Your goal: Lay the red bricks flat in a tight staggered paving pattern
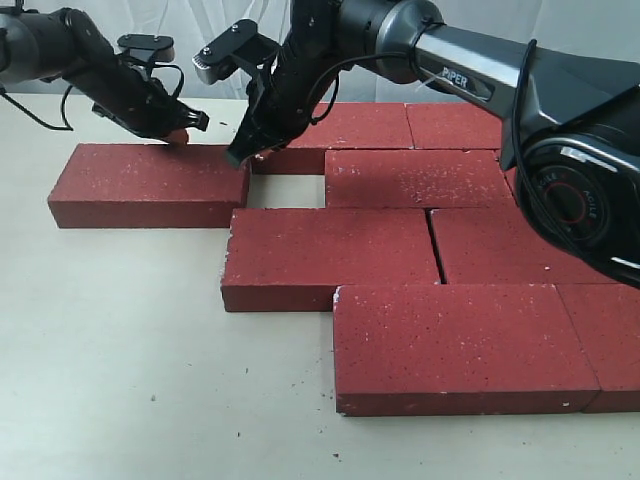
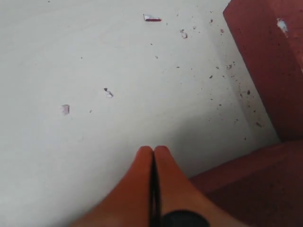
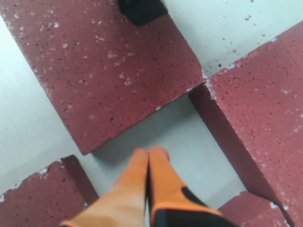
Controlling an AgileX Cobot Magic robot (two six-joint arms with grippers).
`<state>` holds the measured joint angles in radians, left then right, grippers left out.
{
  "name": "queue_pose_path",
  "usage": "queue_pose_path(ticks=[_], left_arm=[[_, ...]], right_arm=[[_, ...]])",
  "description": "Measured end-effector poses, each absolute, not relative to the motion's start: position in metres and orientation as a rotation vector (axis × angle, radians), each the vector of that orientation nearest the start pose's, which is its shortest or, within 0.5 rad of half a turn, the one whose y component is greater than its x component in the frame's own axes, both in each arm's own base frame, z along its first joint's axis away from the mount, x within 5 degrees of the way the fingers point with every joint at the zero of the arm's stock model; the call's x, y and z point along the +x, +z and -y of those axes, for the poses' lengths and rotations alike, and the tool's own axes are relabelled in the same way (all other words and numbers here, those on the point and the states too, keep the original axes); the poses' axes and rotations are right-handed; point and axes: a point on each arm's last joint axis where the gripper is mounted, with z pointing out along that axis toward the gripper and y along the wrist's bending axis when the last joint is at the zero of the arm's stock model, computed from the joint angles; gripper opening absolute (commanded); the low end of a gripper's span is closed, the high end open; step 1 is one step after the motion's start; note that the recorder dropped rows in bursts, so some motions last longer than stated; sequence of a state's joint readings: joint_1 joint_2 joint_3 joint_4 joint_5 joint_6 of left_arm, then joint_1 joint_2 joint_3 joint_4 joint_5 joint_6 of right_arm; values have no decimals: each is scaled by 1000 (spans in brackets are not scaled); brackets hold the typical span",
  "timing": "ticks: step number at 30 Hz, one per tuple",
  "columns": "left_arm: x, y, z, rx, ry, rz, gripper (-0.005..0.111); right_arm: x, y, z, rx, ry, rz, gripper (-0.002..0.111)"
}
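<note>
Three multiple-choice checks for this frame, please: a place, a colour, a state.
1. The open gap in the paving sits: A) in the front row B) between the far-left dark-red rectangular paving brick and its row neighbour C) at the right edge.
2. The gripper fingertips are: A) blue B) green C) orange.
3. The left gripper and right gripper are: A) shut, empty B) wide open C) clamping a brick.
Key: B, bare pale table shows there; C, both wrist views show orange; A, fingertips pressed together, nothing between.

Pale table (image 1: 120, 330) with scattered crumbs (image 2: 152, 18)
</note>
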<state>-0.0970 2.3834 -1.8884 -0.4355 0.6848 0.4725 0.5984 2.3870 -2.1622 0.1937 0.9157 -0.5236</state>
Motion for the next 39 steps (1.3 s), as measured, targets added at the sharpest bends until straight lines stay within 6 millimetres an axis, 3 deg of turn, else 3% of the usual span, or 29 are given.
queue_pose_path(ticks=[8,12,23,39], left_arm=[[506,135,73,455,-300,-2594,0],[513,139,74,387,-309,-2513,0],[510,143,117,474,-391,-2433,0],[498,139,127,587,-454,-2511,0]], right_arm=[[430,198,-310,-1299,268,-2261,-1],[431,198,-309,-1304,251,-2256,-1],[433,198,-305,-1335,165,-2240,-1],[438,198,-298,-1336,124,-2239,-1]])
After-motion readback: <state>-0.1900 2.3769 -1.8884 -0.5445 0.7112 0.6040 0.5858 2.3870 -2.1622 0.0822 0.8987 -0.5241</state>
